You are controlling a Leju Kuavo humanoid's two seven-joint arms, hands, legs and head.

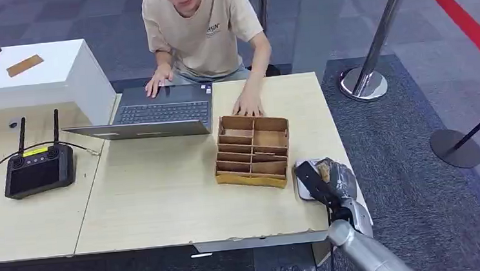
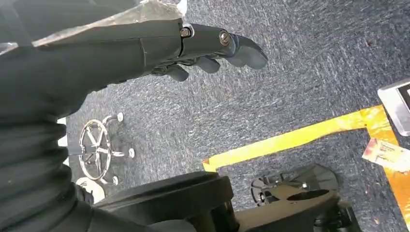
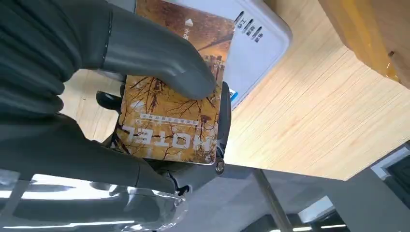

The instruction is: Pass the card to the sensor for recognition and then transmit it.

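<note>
Right hand [image 3: 145, 96] pinching card [image 3: 169, 111] over sensor [image 3: 251, 43], cardboard organizer [image 1: 252, 151] beside, left hand [image 2: 193, 43] empty, fingers loosely apart

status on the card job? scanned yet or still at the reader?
Done: right hand grips the hotel card. In hand: card held over the white sensor at the table's edge; whether it has read, I cannot tell. Left: passing the card on. Left hand hangs idle.
</note>
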